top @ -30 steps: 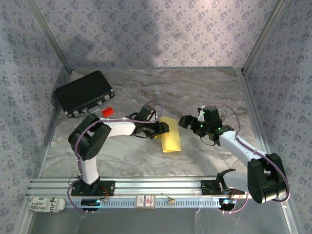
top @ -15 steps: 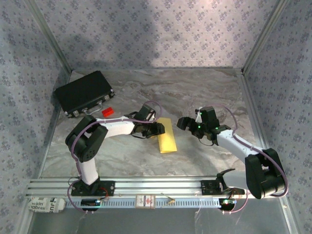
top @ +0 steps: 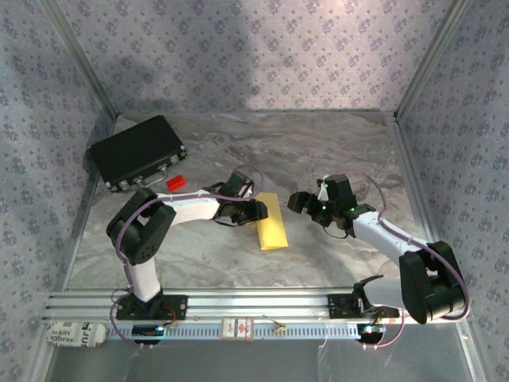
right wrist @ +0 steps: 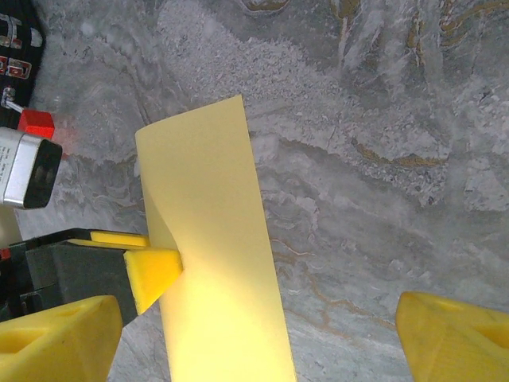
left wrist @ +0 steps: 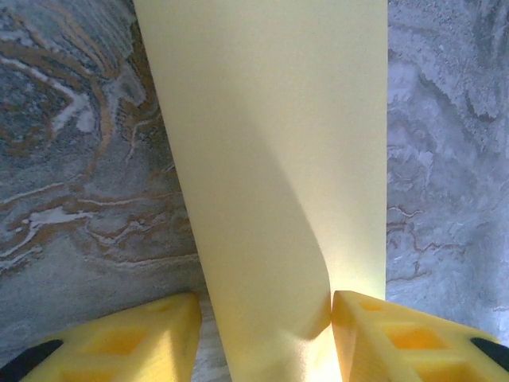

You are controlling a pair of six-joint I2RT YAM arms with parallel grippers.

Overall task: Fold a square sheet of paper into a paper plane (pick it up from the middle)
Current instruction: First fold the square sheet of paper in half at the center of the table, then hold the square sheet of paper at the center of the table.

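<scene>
**A:** Where is the square sheet of paper now?

**B:** It lies in the middle of the tabletop, doubled over into a narrow strip. Its long axis runs from the far side toward the arm bases.

**A:** And the left claw?

**B:** It reaches the strip from the left. Its fingers stand half spread with the curled paper between them. One finger touches the fold, but I cannot tell if the claw really pinches.

**A:** The right claw?

**B:** It is spread wide and holds nothing. It is near the strip's right side, apart from it and facing it. The left arm is nearer, so I think the coming move belongs to it.
</scene>
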